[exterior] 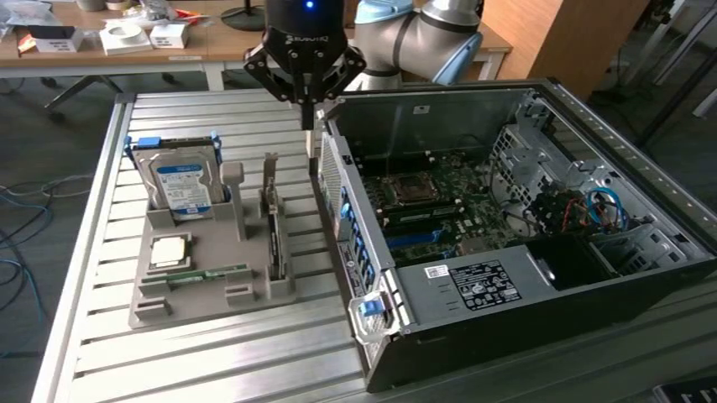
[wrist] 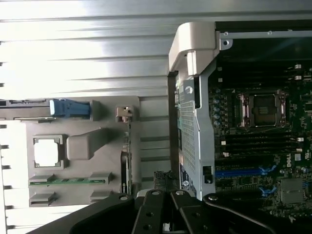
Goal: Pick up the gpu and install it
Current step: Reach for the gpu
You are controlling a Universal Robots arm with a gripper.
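The gpu (exterior: pixel 272 228) stands on edge in a slot of the grey holder (exterior: pixel 180 306), dark and thin, its silver bracket (exterior: pixel 270 170) sticking up at the far end. In the wrist view the gpu (wrist: pixel 125 168) is a dark strip beside the holder's edge. My gripper (exterior: pixel 311 126) hangs shut and holds nothing. It is above the gap between the holder and the open computer case (exterior: pixel 471 285), close to the case's rear wall and apart from the card. The shut gripper (wrist: pixel 164 185) points down at that gap in the wrist view too.
The holder also carries a silver hard drive with a blue label (exterior: pixel 181 180), a processor (exterior: pixel 168 250) and a green memory stick (exterior: pixel 207 273). Inside the case lies the motherboard (exterior: pixel 448 197) with a blue slot (wrist: pixel 241 171). Everything rests on a slatted metal table (exterior: pixel 224 357).
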